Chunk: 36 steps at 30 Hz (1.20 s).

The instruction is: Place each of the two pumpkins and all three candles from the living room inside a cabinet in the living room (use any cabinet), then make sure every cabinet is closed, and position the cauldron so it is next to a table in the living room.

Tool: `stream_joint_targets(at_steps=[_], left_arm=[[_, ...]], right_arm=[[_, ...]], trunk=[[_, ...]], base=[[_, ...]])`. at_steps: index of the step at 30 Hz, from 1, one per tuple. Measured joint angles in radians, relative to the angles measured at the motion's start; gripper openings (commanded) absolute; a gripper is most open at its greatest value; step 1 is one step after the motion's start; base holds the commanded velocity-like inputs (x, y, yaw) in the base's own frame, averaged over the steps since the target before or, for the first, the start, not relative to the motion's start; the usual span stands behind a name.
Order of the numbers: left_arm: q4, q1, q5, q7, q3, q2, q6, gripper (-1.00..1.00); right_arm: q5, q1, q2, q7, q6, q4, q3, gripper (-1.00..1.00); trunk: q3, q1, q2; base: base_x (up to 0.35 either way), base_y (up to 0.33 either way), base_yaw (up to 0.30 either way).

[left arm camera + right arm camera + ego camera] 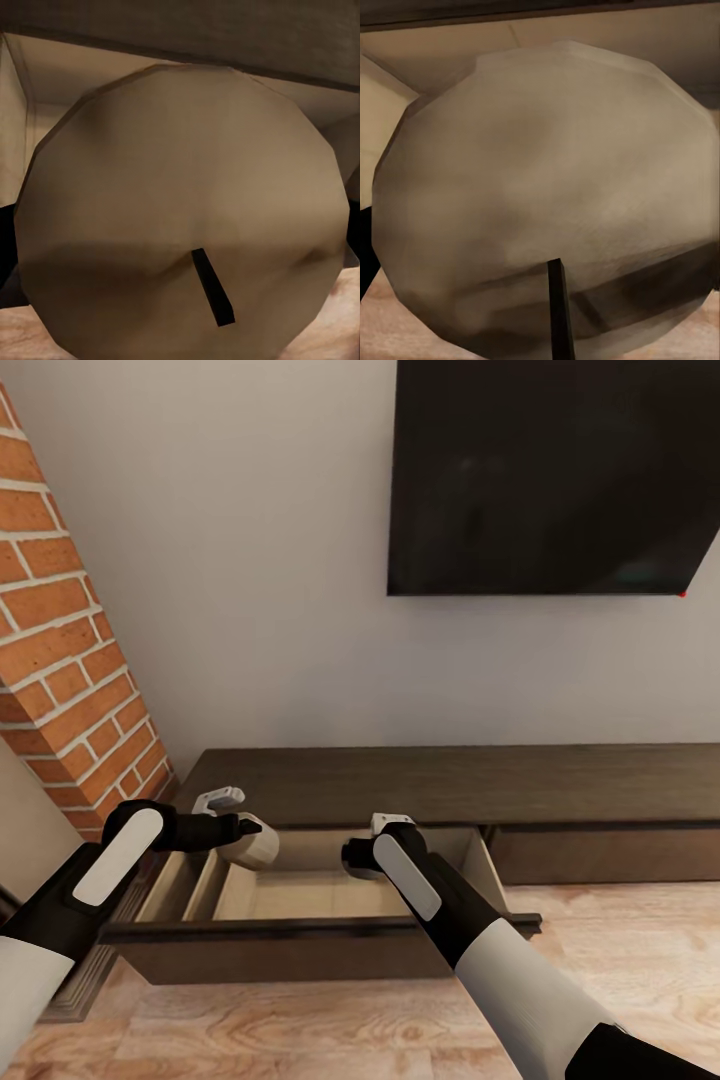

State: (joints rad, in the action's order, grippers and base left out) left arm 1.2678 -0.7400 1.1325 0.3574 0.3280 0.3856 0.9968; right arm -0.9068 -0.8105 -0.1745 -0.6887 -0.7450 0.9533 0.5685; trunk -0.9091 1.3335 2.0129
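Head view, from left to right: a brick column [70, 660] slants up beside a pale wall, and a dark screen [550, 470] hangs on that wall further right. Below them runs the long, low, dark brown cabinet [450, 785], standing on a light wooden floor [300, 1030]. Its left drawer [300, 940] is pulled out, showing a tan interior; the drawer front to its right is shut flush.

The left tool [245, 830] reaches over the left part of the open drawer, gripping a beige candle [255, 848] that hangs above the tan bottom, near the drawer's back. In the left wrist view the same candle [180, 217] sits very close to the lens, its top face turned toward the camera, with a short dark wick [212, 286] sticking out; the tan drawer wall shows behind it.

The right tool [352, 855] hovers over the middle of the same drawer, well apart from the left one. From the head view its fingers are mostly hidden by the arm, so what it carries is unclear there. The right wrist view shows a second, greyer candle [547, 210] pressed up close to the camera, gripped by the tool, with its wick [559, 311] pointing toward the lens and the drawer interior behind it.
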Motion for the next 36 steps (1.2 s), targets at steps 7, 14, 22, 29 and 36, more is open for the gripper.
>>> stream_joint_targets(at_steps=[7, 14, 22, 29, 36], left_arm=[[-0.003, 0.0, 0.001, 0.0, 0.001, 0.0, 0.0, -1.0], [0.0, 0.0, 0.001, -0.001, 0.001, 0.0, 0.0, -1.0], [0.005, 0.0, 0.001, 0.0, 0.0, 0.0, 0.0, -1.0], [0.002, 0.0, 0.001, 0.0, -0.001, 0.0, 0.0, -1.0], [-0.002, 0.0, 0.0, 0.003, 0.001, 0.0, -0.002, -1.0]], right_arm=[[-0.001, 0.0, 0.0, 0.0, 0.0, 0.0, 0.003, -1.0], [0.002, 0.0, 0.0, 0.0, 0.0, -0.001, 0.004, -1.0], [0.0, 0.0, 0.0, 0.0, -0.001, -0.002, 0.004, -1.0], [0.0, -0.001, 0.0, 0.001, -0.002, -0.002, 0.005, -1.0], [-0.004, -0.005, 0.0, -0.043, -0.012, -0.017, 0.004, -1.0]], trunk=[[0.0, 0.0, 0.0], [0.0, 0.0, 0.0], [-0.016, 0.019, 0.035], [-0.038, 0.046, 0.084], [-0.06, 0.073, 0.133]], base=[[0.199, 0.018, 0.0], [0.1, 0.002, 0.0], [0.011, 0.0, 0.0], [0.001, 0.0, 0.0], [0.0, 0.0, 0.0]])
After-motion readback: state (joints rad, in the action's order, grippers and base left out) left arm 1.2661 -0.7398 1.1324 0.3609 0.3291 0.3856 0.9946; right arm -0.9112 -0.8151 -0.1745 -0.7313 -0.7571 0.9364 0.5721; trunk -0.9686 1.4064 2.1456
